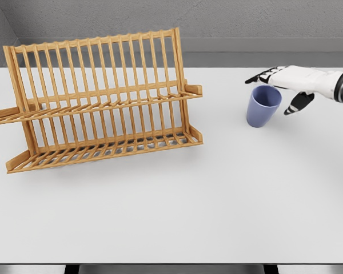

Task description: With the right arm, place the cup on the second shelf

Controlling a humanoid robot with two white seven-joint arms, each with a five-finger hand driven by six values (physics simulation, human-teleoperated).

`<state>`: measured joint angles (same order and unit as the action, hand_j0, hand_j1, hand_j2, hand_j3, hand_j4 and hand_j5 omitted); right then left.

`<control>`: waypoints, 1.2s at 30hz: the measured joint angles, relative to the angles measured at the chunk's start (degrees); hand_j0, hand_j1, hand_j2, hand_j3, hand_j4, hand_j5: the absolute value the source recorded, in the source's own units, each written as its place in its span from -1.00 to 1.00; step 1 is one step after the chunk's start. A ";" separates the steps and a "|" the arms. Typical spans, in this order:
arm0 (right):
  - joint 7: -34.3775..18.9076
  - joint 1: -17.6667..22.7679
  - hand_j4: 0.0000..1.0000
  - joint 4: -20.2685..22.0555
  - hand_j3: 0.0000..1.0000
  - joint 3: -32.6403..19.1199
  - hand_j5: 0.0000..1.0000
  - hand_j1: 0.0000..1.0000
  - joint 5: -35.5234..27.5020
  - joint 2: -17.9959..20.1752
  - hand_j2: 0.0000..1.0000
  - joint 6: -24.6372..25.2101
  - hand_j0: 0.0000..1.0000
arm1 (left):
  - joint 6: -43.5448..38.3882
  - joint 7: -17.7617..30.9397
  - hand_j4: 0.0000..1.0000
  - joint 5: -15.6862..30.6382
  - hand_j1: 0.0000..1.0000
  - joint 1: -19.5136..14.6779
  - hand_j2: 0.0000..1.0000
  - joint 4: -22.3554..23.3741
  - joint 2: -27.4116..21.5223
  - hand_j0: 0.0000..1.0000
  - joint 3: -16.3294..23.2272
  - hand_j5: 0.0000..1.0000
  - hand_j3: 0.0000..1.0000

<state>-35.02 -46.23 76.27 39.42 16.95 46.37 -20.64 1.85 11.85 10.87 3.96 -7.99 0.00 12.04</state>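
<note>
**Head view: hand spread over the cup**

Table (217, 200) bears a two-tier wooden rack (103, 103) at left. Blue cup (263, 105) stands upright, far right, within reach. Right hand (286, 85) hovers beside its rim, fingers wide, holding nothing, likely preparing a grasp.

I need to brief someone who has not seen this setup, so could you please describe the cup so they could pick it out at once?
Start from the white table and find the wooden dish rack on its left half. Look right across bare tabletop to the robot's right hand, reaching in from the right edge with fingers spread. The cup stands upright just below that hand: small, periwinkle blue, handleless, the only coloured object on that side.
</note>
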 measured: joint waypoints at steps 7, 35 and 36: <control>0.00 -2.46 1.00 -5.32 1.00 2.58 1.00 1.00 0.18 -3.04 1.00 -0.12 1.00 | 0.00 0.00 1.00 0.01 1.00 -0.09 1.00 0.00 0.00 1.00 0.00 1.00 1.00; 0.00 -4.57 0.61 -10.65 0.61 5.81 0.61 0.61 0.21 -5.78 0.61 -0.02 0.61 | 0.00 0.00 1.00 0.00 1.00 0.00 1.00 0.00 0.00 1.00 0.00 1.00 1.00; 0.00 -4.57 0.50 -10.61 0.50 5.80 0.50 0.50 0.19 -5.84 0.50 -0.01 0.50 | 0.00 0.00 1.00 0.00 1.00 0.00 1.00 0.00 0.00 1.00 0.00 1.00 1.00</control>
<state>-35.02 -50.80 65.65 45.22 17.14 40.53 -20.65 1.85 11.85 10.87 3.96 -8.00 0.00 12.03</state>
